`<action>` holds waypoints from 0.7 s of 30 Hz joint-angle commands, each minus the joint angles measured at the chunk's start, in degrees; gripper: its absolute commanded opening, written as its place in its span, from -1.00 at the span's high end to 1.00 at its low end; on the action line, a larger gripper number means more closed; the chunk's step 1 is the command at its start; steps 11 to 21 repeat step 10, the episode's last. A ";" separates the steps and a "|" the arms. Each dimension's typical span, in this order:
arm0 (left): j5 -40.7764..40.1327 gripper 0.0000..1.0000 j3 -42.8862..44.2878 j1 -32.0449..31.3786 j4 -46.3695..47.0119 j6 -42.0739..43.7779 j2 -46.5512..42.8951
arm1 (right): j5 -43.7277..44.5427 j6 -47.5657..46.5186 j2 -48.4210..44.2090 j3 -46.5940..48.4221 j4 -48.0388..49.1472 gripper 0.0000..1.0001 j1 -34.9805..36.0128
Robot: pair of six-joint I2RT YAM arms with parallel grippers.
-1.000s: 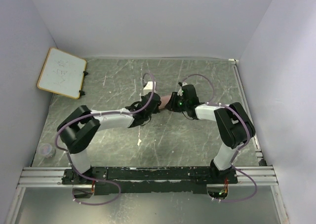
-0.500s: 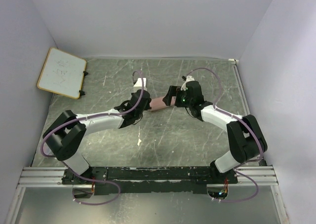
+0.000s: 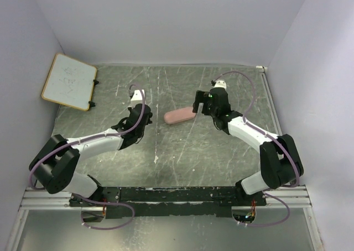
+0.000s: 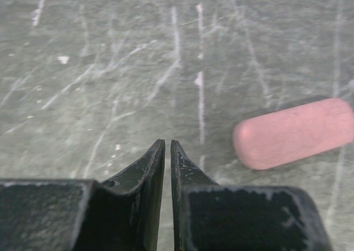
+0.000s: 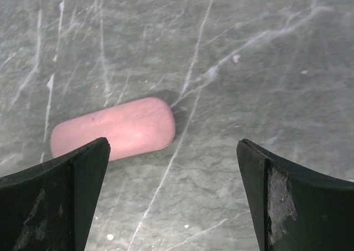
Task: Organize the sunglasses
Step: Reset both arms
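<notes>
A tan-pink oblong case (image 3: 178,116) lies closed on the scratched grey table, alone between the two arms. The same case (image 4: 294,133) shows to the right ahead of my left gripper (image 4: 167,143), whose jaws stand nearly together with nothing between them. In the top view the left gripper (image 3: 145,121) hovers a short way left of the case. My right gripper (image 5: 173,143) is wide open and empty, just short of the case (image 5: 113,127). It sits by the case's right end as the right gripper (image 3: 195,108) from above. The sunglasses are out of view.
A wood-framed whiteboard (image 3: 69,80) leans at the back left corner. Pale walls close in the table on three sides. A small white speck (image 3: 156,160) lies on the table (image 3: 182,151) nearer the arm bases.
The right gripper opened and let go of the case, which now lies on the table. Both arms pulled away from it, the left one leftward, the right one to the right.
</notes>
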 commanded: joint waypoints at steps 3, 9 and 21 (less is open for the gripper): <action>-4.10 0.61 -4.00 3.71 0.64 2.80 -1.35 | 8.20 -3.02 -0.07 2.02 -0.30 -1.00 0.31; -3.34 0.60 -7.07 6.05 1.26 1.10 -2.97 | 8.13 -3.45 -0.36 0.08 2.29 -1.00 0.27; -3.09 0.60 -7.30 6.35 1.43 1.02 -3.16 | 8.26 -3.29 -0.26 0.18 2.21 -1.00 0.27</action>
